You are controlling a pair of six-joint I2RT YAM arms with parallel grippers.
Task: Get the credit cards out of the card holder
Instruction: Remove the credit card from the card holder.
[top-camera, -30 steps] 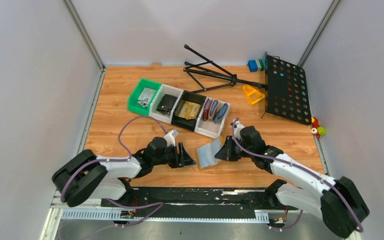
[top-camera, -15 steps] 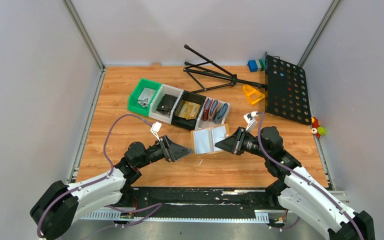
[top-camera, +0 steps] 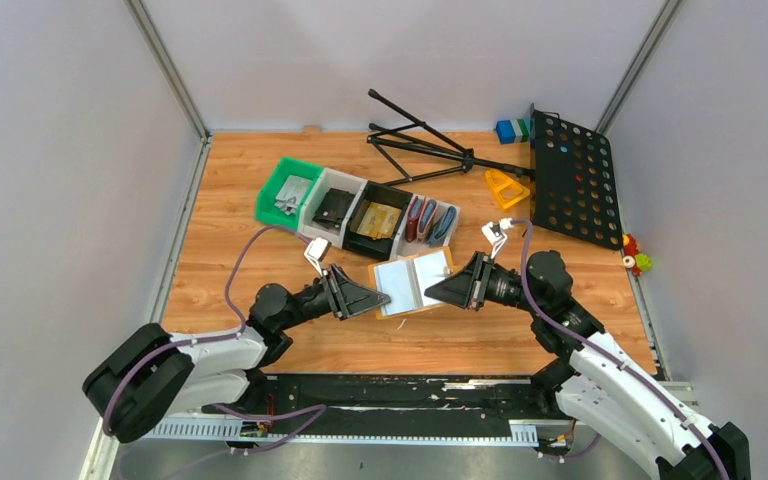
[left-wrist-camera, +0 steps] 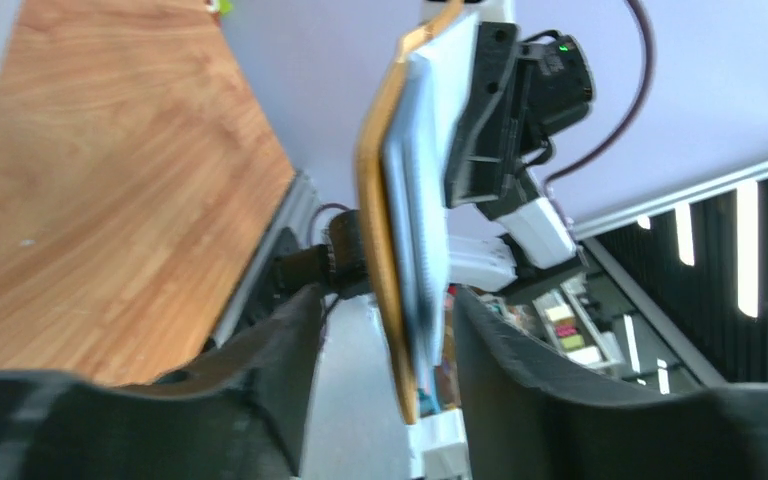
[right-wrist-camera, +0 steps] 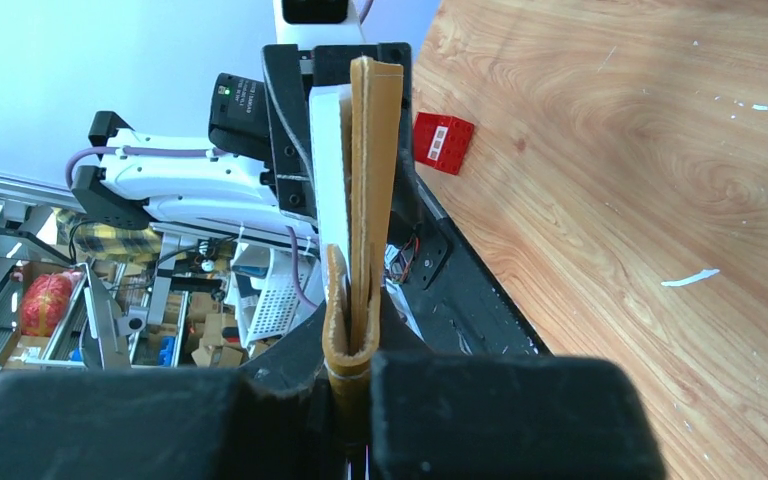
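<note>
- Hanging in the air over the near half of the table, the mustard card holder is spread open between the two grippers, its pale grey-blue lining facing up.
- Right gripper: closed on the holder's right side. The right wrist view shows the mustard leather pinched tight between the two black fingers.
- Left gripper: its jaws stand apart on either side of the holder's left edge. In the left wrist view the fingers flank the cover and lining, with a gap showing beside the mustard face, so nothing is clamped there.
- Whether any card sits in the holder's pockets cannot be told.
- Half a second ago the left gripper was already close to the holder. Now it has come right up to the left edge, and the holder has shifted a little toward the left side of the table.
- A second ago the holder sat lower, close to the near edge, with both arms drawn in nearer their bases.
- Unchanged since then: the row of bins toward the far left of the table, with gold-tan credit cards lying in the black bin.
- Also unmoved are the folded tripod and the perforated black panel at the far right corner.
</note>
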